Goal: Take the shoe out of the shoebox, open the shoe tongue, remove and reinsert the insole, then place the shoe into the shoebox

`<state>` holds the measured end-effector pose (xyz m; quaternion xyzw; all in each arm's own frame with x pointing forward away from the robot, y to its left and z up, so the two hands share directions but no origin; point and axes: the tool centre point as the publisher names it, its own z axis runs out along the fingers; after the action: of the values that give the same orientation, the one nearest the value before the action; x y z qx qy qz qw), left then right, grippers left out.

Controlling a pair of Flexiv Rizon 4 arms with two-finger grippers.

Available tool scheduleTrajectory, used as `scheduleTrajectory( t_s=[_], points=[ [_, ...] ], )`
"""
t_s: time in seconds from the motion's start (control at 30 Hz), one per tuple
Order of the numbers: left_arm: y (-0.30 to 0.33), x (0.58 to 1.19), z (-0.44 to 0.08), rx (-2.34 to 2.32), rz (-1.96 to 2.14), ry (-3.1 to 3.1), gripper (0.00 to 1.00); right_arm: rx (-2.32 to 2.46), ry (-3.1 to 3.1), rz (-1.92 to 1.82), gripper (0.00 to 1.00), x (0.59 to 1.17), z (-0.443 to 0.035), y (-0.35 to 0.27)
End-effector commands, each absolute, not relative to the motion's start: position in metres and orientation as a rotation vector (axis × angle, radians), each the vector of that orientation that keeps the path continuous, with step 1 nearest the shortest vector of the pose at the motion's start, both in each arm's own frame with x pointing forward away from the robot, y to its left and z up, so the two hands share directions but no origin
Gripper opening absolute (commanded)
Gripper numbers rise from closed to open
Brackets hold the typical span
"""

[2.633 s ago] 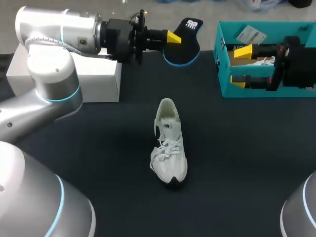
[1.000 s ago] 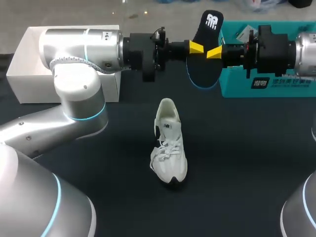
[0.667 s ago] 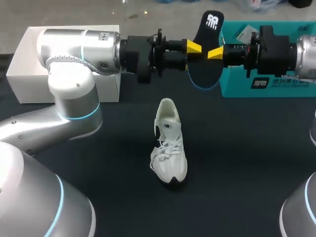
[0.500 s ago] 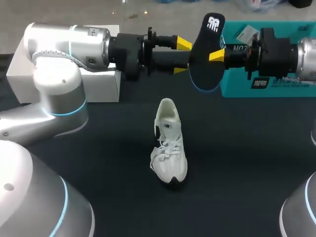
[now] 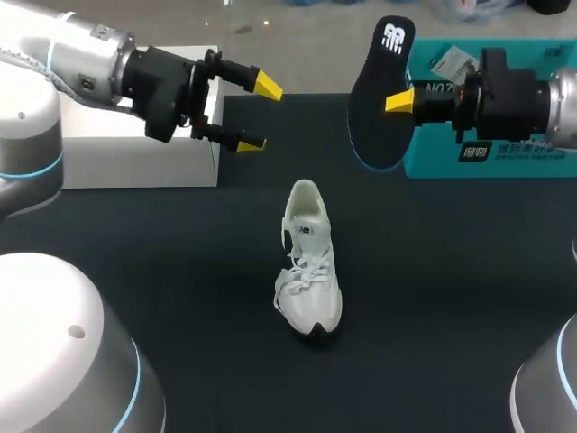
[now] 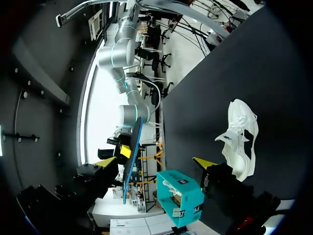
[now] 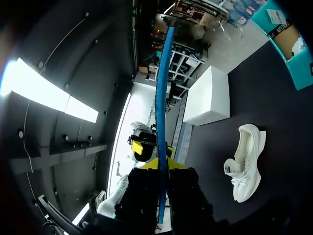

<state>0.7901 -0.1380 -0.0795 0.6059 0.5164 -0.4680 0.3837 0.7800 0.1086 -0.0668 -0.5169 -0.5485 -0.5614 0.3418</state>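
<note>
while the right gripper (image 5: 398,102) pinches the black foam insole with a blue rim (image 5: 374,131) from both faces and holds it on edge above the far side of the dark table (image 5: 451,307), reinserting the insole looks to be the step in hand. the insole hangs in the air with its logo end up and its broader end down, just in front of the teal cardboard shoebox (image 5: 433,164) at the far right corner. the white lace-up running shoe (image 5: 309,271) stands on its sole near the middle of the table, heel opening toward the far edge and toe toward the near edge, well apart from both grippers. the left gripper (image 5: 260,115) hovers with its fingers spread and nothing between them, beside the white box (image 5: 135,162) at the far left corner.

to do this well, i judge the insole should be turned so its broad end points along the shoe toward the toe. it should then come down at a shallow slant through the heel opening, since a straight drop may fold it against the footbed. the free left gripper could help by pinning the heel or lifting the tongue (image 5: 304,236) so the shoe does not slide. the grip sits about mid-length, so the foam may flex; feed it slowly and let go only once the front end is seated.
</note>
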Motion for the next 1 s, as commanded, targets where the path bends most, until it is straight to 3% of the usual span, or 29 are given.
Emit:
scheduleTrajectory(
  t_s=[0.03,1.0],
  points=[
    [-0.085,0.797,-0.082,1.604,-1.164,1.347,1.00,-1.361,-1.435,-1.483,0.00,0.770,-0.065,0.104],
    [0.080,0.850,-0.129,1.794,-1.000,1.463,1.00,-1.417,-1.544,-1.637,0.00,0.746,-0.059,0.144]
  ],
)
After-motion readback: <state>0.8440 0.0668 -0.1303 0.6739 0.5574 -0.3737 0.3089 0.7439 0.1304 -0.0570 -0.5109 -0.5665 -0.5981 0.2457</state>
